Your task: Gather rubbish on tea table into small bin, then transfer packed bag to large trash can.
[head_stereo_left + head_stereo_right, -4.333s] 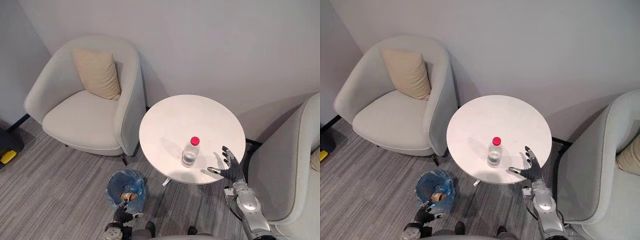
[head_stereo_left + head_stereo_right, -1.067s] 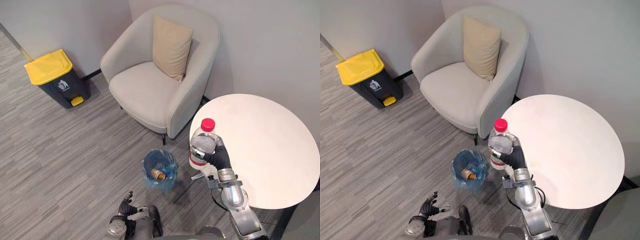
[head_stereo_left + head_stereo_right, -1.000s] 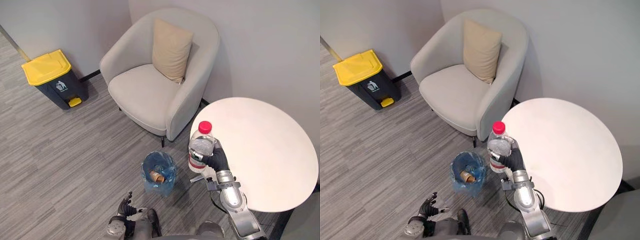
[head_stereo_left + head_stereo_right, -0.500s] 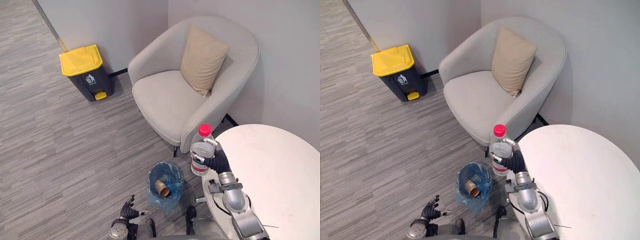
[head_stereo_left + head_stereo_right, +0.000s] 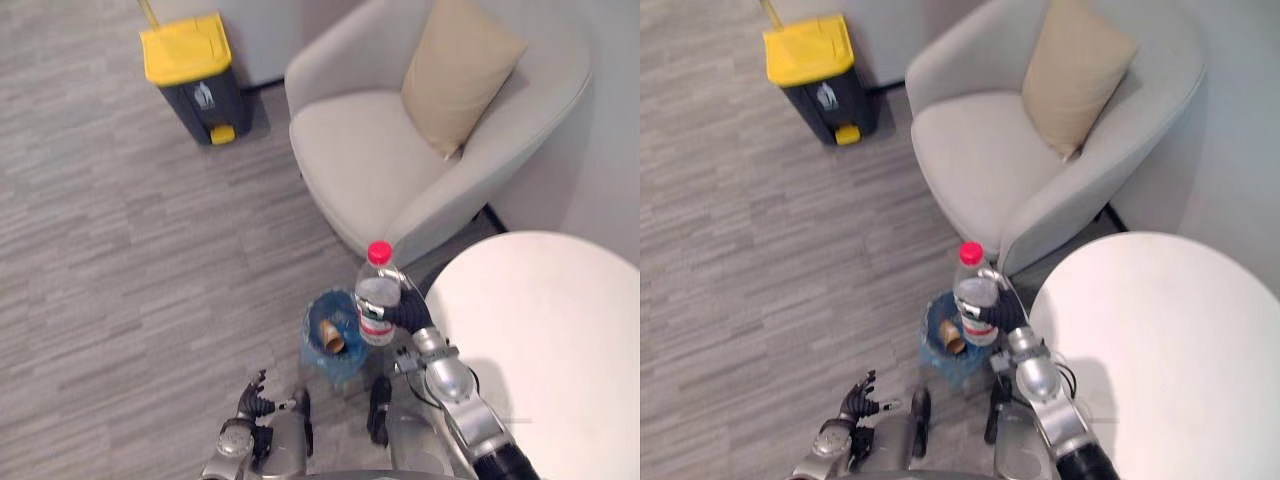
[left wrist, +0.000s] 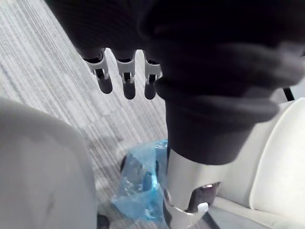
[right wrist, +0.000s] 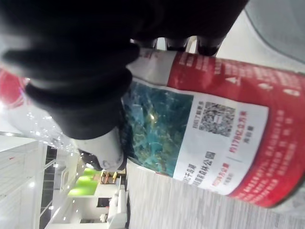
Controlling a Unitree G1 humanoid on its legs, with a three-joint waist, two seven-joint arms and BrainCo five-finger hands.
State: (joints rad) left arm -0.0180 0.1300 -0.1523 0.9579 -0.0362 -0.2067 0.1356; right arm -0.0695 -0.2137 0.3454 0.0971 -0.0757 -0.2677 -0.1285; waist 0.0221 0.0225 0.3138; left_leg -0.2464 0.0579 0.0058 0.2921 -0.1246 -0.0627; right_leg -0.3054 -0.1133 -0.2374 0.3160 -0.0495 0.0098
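Now the bottle [image 5: 378, 300], red-capped and upright, is held clear of the round white surface [image 5: 550, 350]. It is gripped about its label by the curled fingers of the right hand [image 5: 405, 312].

Against the frame of half a second ago, the bottle is seen closer to the small bin [image 5: 333, 340]. Then it was held apart from the bin, by the surface's edge. Now its lower part overlaps the bin's rim in the left eye view. Whether it is directly above the opening cannot be told.

The whole scene is shifted between the frames, so the camera is taken to have moved. The armchair [image 5: 400, 160], its cushion [image 5: 460, 70] and the yellow-lidded large trash can [image 5: 196, 75] are noted as undisplaced.

The bin is lined with a blue bag [image 6: 138, 183], and a cardboard tube [image 5: 331, 337] is seen lying inside.

The left hand [image 5: 255, 395] is seen low, near the bin, with its fingers [image 6: 125, 81] loose and nothing held.
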